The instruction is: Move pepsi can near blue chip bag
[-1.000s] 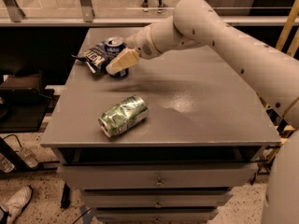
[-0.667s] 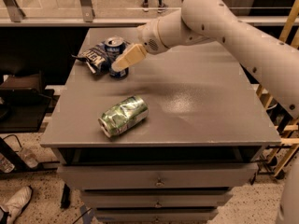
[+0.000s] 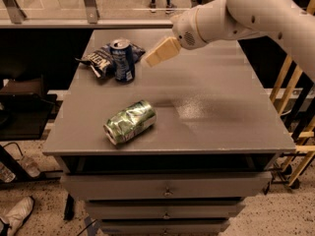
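Note:
The pepsi can stands upright at the far left of the grey table, dark blue with a silver top. It touches the blue chip bag, which lies flat just behind and left of it. My gripper hangs in the air to the right of the can, apart from it and holding nothing. Its tan fingers show, seen side on, with the white arm behind them.
A crushed green and silver can lies on its side near the table's front left. Drawers sit under the tabletop. A railing and a person's legs are behind the table. A wooden frame stands at the right.
My gripper has moved away from the pepsi can, drawn back up and to the right. The can stays standing by the chip bag.

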